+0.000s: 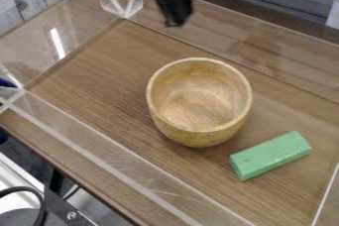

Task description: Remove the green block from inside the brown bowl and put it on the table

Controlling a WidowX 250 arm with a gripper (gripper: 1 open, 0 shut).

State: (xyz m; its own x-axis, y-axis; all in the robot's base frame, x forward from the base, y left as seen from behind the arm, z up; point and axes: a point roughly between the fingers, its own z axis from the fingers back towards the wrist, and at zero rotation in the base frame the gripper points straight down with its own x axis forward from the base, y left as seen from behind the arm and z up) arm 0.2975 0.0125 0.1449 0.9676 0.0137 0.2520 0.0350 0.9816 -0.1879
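Note:
The green block lies flat on the table, just to the right of and nearer than the brown bowl. The bowl stands upright in the middle with nothing inside it. My gripper hangs at the far edge of the table, well above and behind the bowl. It is blurred, its dark fingers are drawn together, and it is shut on nothing.
Low clear acrylic walls edge the tabletop on all sides. A small clear acrylic bracket stands at the far left corner, close to the gripper. Dark cables hang below the near left edge.

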